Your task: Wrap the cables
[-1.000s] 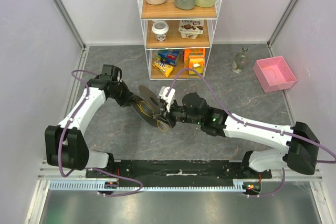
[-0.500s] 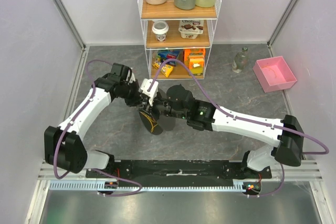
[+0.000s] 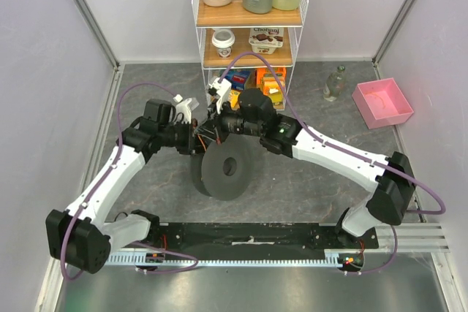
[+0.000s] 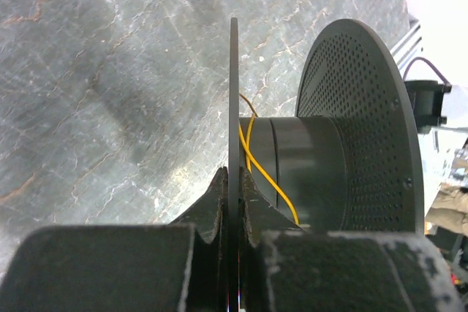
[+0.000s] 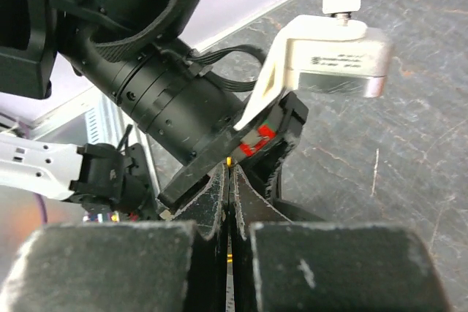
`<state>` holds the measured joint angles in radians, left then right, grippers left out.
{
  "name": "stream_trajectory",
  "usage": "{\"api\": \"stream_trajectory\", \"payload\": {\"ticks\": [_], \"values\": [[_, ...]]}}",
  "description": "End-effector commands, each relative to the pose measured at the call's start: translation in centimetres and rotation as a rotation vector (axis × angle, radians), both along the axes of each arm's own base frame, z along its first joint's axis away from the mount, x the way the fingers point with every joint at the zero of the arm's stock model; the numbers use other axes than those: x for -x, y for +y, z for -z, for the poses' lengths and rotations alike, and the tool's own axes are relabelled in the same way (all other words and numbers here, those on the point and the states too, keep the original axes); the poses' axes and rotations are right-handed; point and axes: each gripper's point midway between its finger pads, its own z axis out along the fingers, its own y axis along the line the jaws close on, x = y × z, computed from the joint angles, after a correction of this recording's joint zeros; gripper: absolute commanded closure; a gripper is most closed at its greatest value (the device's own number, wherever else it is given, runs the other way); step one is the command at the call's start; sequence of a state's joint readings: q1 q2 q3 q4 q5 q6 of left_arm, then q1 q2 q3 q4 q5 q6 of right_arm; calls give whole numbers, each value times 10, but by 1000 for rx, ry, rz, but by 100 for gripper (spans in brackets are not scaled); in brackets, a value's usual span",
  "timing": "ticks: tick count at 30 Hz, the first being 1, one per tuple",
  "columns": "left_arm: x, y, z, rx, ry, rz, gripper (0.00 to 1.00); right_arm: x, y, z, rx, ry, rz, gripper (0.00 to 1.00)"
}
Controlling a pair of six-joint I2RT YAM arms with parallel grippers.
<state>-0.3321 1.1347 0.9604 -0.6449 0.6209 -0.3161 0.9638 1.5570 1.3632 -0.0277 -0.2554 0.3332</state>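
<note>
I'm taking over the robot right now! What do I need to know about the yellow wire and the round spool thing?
The left gripper is shut on the thin flange of the spool, holding it on edge.
The right gripper is shut near the spool's top; a yellow sliver between its fingers suggests it pinches the yellow wire.
Done: a couple of turns lie on the core.
Left: more winding, probably; the loose wire is out of sight.

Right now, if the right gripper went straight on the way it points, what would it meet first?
The left arm's black wrist, just beyond the right gripper; depth is unclear, but nothing shows between them.
</note>
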Motion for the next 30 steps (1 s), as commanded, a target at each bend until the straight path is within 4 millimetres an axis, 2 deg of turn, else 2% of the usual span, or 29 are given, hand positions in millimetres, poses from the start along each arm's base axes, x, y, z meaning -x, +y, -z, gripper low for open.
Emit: {"api": "stream_trajectory", "payload": {"ticks": [1, 5, 12, 19, 24, 26, 30], "values": [[21, -19, -43, 158, -245, 248, 98, 6, 3, -8, -53, 126, -71, 100], [28, -21, -48, 183, -297, 293, 98, 7, -5, -11, -84, 175, -89, 100], [44, -25, -66, 279, -307, 341, 98, -12, -33, -5, -100, 243, -60, 100], [40, -21, -73, 333, -240, 295, 98, -26, -56, -18, -140, 262, -13, 100], [30, -17, -90, 478, -143, 245, 98, -44, -83, 7, -135, 369, 61, 100], [25, -17, -94, 531, -86, 214, 99, -47, -90, 9, -157, 379, 82, 100], [16, -19, -83, 568, -4, 156, 98, -42, -95, 27, -161, 436, 106, 100]]}}
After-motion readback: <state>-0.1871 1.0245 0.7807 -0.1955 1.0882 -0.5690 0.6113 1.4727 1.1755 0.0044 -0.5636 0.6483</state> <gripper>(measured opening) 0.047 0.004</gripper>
